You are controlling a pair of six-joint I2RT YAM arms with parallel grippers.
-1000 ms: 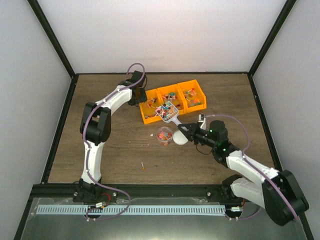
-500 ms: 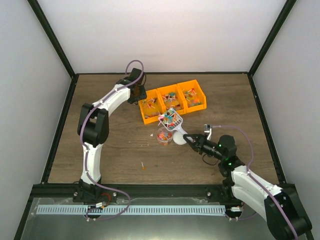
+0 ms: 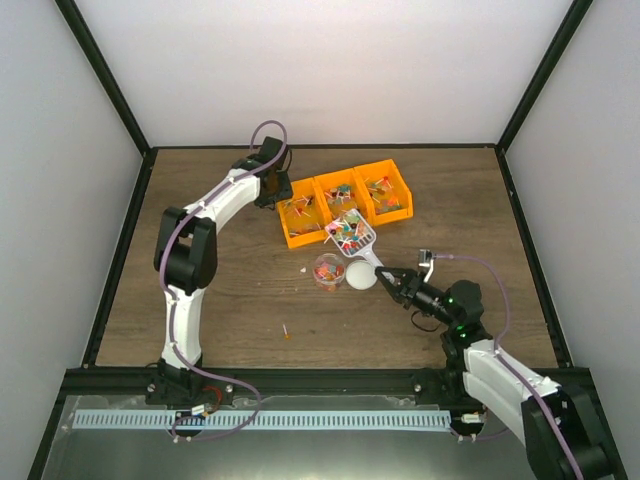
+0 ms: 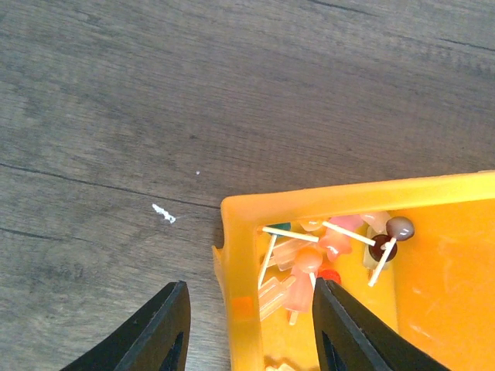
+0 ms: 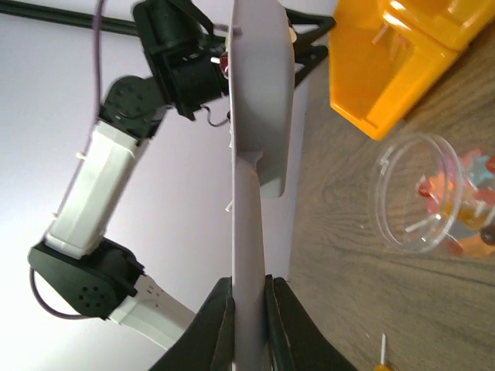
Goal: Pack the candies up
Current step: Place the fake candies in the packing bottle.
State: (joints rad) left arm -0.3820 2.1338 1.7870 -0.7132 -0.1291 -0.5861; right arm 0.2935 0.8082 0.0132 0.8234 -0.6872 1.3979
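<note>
Toward the far left of the table (image 3: 200, 300), the left gripper (image 4: 247, 340) stands with its jaws apart on either side of the left corner wall of the orange bin (image 3: 300, 240), not visibly clamped on it. The bin is hard, glossy plastic, three box-shaped compartments in a row along the middle of the far edge. Each compartment holds loose candies (image 3: 300, 212), small rounded heads in pink, orange, red and dark brown on thin pale sticks. Nearer the middle of the table sits a small clear cup (image 3: 328, 272), thin-walled and round. It is partly filled with more of these sweets, so I judge the packing begun but not finished. One stray sweet lies on the wood grain toward the near edge. Just right of the cup rests a white round piece (image 3: 360, 276), possibly its lid, which would leave closing the cup yet to do. Beyond it hangs the pale grey scoop (image 3: 352, 235), smooth and matte, heaped with mixed colours. It is over the near rim of the bin rather than above the cup, so this load is not yet tipped in. The right gripper (image 5: 249, 309) is closed tight on the scoop's flat handle.
</note>
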